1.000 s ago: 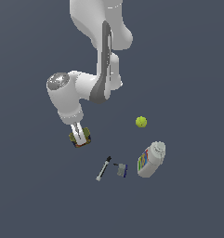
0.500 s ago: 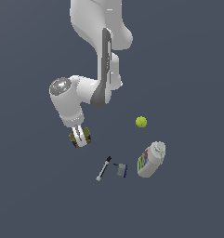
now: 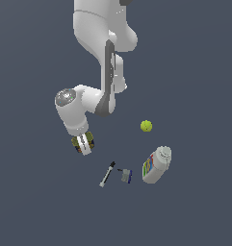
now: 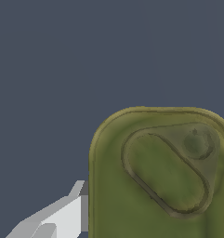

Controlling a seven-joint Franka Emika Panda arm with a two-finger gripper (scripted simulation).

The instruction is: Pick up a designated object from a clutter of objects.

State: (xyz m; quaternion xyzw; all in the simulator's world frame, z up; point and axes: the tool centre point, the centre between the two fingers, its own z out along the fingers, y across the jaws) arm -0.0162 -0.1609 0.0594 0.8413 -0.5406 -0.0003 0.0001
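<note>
Right now the gripper (image 3: 83, 144) is clamped on the small olive tin (image 3: 88, 141), with pale fingers (image 3: 82, 143) pressed against its sides. In the exterior view the tin sits at the end of the white arm (image 3: 96, 62), well apart from the rest of the clutter and toward the exterior view's left of it. Whether it rests on the dark grey floor (image 3: 194, 72) or hangs clear of it cannot be told from this angle.

From the wrist view the tin's olive top (image 4: 162, 176) fills much of the picture, showing a rounded outline and a raised oval ridge with a small round dimple at 1 end. 1 pale finger (image 4: 62, 216) touches the tin's edge.

Elsewhere, the black-and-white marker pen (image 3: 107, 174) lies tilted on the floor, just beside the small grey-blue block (image 3: 126, 176). Near that block, toward the exterior view's right, the white bottle (image 3: 157, 165) stands upright, its colourful label showing. The yellow-green ball (image 3: 146, 126) sits alone, apart from the bottle and farther up in the exterior view.
</note>
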